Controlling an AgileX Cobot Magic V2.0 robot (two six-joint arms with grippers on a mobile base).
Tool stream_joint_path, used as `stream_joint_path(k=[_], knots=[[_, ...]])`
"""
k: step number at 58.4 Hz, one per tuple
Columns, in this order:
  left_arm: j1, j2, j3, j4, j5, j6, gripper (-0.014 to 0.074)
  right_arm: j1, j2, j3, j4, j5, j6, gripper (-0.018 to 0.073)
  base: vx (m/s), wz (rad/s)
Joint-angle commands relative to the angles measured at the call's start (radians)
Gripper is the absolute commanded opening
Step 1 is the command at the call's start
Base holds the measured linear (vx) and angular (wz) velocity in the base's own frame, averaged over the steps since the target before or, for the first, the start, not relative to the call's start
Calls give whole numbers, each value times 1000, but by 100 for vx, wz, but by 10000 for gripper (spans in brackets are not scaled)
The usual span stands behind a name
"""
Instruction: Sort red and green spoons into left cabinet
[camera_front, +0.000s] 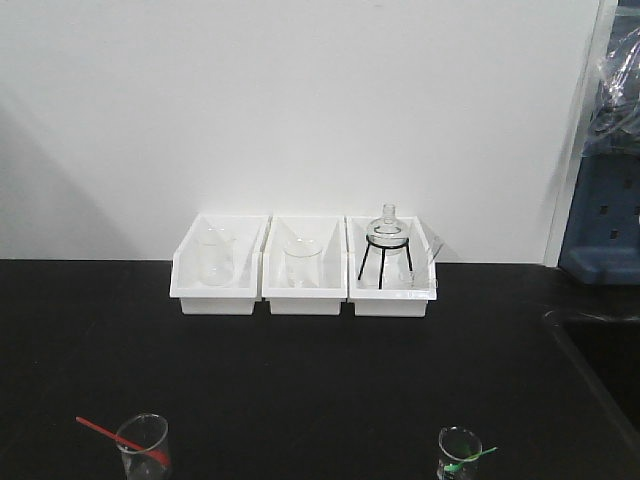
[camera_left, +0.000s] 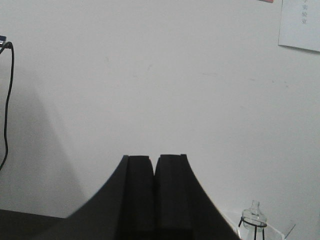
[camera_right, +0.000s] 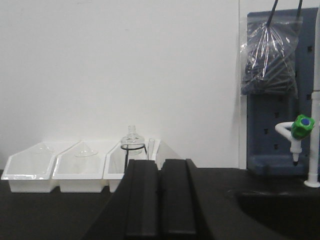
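In the front view, a long red spoon (camera_front: 112, 436) leans in a glass beaker (camera_front: 143, 446) at the front left of the black table. Resting in a smaller beaker (camera_front: 459, 452) at the front right is a short green spoon (camera_front: 472, 461). Neither gripper shows in the front view. My left gripper (camera_left: 154, 159) is shut and empty, raised and facing the white wall. My right gripper (camera_right: 160, 162) is also shut and empty, pointing at the white bins. The left cabinet is out of view.
Three white bins (camera_front: 306, 265) stand in a row at the table's back, holding beakers and a flask on a black tripod (camera_front: 387, 245). A sink (camera_right: 280, 210) with a green-capped tap (camera_right: 300, 127) lies to the right, under a blue pegboard (camera_front: 605, 220).
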Motion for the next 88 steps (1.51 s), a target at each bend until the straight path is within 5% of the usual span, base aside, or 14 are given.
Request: stream_joint_path(k=[1,15,26,51,65,74,80,88], knots=[[-3,119,-134,29,77,-5,-6,-1,113,-106,-88,-23,-2,-7,0,0],[-3,333,-182,30,145,2,4,-1,334,-137,-75,-58,16,15,0,0],[-3,453,-182,30,69,2,74,-1,475,-137,-74,-102,-1,113,0,0],[-4,637,-182,30,-76,-2,475,-1,726,-208,38,-143,9,534,0,0],[-4,887,-180,30,-199,-27,526,-1,997,-199,-75,-459,3,585,0,0],[-17,1037,-127,52,-503,-174,524,-1,1127,-199,-152,-618,77,585,0,0],[-23,1130,-97,170,-681,-248,524,-1,1196,-199,-183,-656,115,585,0,0],[-23,1258,-89,284,-779,-278,524,-1,1259,-199,-275,-771,158,585,0,0]])
